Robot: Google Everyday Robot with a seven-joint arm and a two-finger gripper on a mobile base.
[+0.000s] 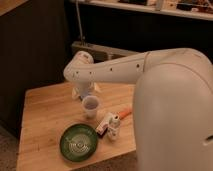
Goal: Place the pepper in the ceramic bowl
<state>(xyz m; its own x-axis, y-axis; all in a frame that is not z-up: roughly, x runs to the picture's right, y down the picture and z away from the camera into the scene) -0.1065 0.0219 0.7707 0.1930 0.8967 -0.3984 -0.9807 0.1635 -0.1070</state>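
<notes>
Our hand [85, 93] hangs just behind the cup [91, 106]; it is open, but whether it holds anything we cannot tell. The pepper [126, 113] lies on the counter [45, 115], apart from the bowl [78, 142].

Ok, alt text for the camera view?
The gripper hangs over a wooden table, just behind a white cup. The orange pepper lies by a small box and bottle, not in the green ceramic bowl at the front.

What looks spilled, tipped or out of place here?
Nothing stands out: the ceramic bowl, cup and bottle sit upright, the pepper lies on the table, and the gripper hangs just behind the cup.
</notes>
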